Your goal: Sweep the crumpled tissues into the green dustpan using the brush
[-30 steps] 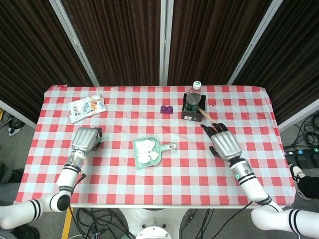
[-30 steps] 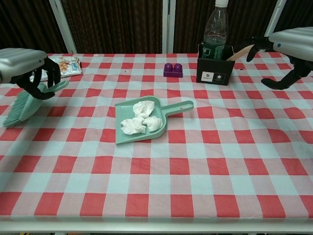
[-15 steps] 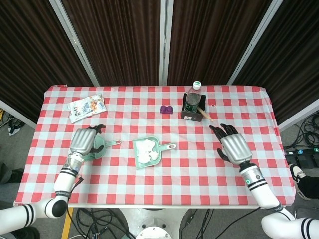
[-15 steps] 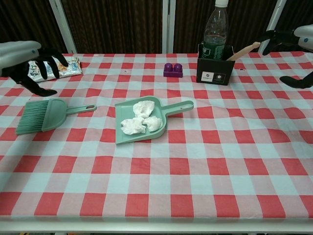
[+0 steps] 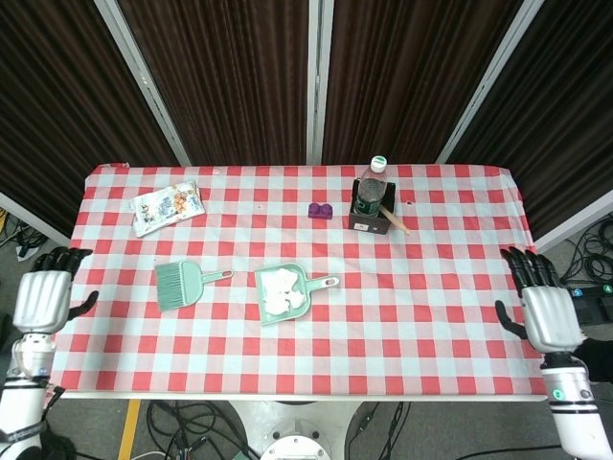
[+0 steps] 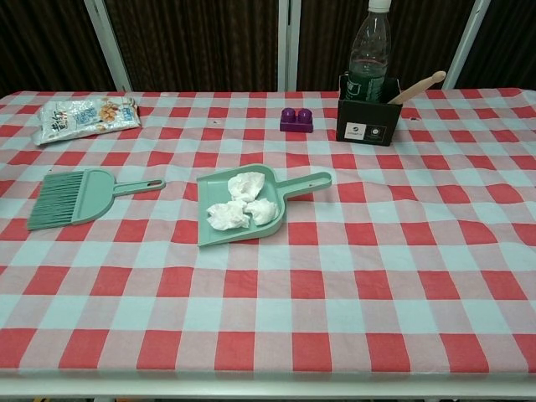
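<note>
The green dustpan point(image 5: 284, 290) point(image 6: 219, 228) lies mid-table with its handle pointing right. Crumpled white tissues point(image 5: 281, 289) point(image 6: 243, 201) sit inside it. The green brush point(image 5: 180, 285) point(image 6: 74, 195) lies flat on the cloth to the dustpan's left, bristles to the left, with nothing touching it. My left hand point(image 5: 43, 299) hangs off the table's left side, fingers spread and empty. My right hand point(image 5: 541, 307) is off the right side, also spread and empty. Neither hand shows in the chest view.
A snack bag point(image 5: 167, 207) point(image 6: 85, 117) lies at the back left. A purple block point(image 5: 320, 210) point(image 6: 296, 119) sits behind the dustpan. At the back right a black box point(image 5: 370, 217) point(image 6: 368, 121) holds a water bottle point(image 6: 369, 49) and a wooden stick point(image 6: 417, 86).
My left hand let go of the brush, which now lies on the cloth, and drew back off the left side. My right hand withdrew off the right side.
</note>
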Tool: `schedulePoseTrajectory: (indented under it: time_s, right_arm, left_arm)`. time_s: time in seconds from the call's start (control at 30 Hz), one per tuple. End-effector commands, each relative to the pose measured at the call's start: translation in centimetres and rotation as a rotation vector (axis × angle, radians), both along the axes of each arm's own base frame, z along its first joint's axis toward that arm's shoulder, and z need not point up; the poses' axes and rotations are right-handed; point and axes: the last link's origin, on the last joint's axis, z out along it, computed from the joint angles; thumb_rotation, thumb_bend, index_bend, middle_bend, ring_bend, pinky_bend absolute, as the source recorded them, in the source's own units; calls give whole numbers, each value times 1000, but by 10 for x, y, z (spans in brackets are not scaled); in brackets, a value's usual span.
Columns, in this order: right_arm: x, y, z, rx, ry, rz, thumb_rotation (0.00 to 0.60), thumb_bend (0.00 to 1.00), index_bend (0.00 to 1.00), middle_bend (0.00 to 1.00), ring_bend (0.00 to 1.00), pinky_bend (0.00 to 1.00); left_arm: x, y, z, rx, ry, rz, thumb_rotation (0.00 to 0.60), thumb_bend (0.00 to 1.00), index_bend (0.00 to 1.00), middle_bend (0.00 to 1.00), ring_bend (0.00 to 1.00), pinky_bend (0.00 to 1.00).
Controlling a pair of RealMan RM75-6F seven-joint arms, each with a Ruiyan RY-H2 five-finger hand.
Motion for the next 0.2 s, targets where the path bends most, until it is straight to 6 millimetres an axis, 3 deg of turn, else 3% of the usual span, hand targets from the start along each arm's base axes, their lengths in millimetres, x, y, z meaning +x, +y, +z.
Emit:
schedulePoseTrajectory:
  time_s: [0.03,0.2]
  right_arm:
    - [-16,25,13,-50,-21,-19,600,337,0,50,0,0]
    - [-23,46,15,-66,-45,-32,600,344,0,64,0,0]
  left_arm:
    - [-12,-27,8,13,-11,55,600,243,224,233,168,237]
    - [-12,-52,9,34,-33,83,600,243,224,233,168,237]
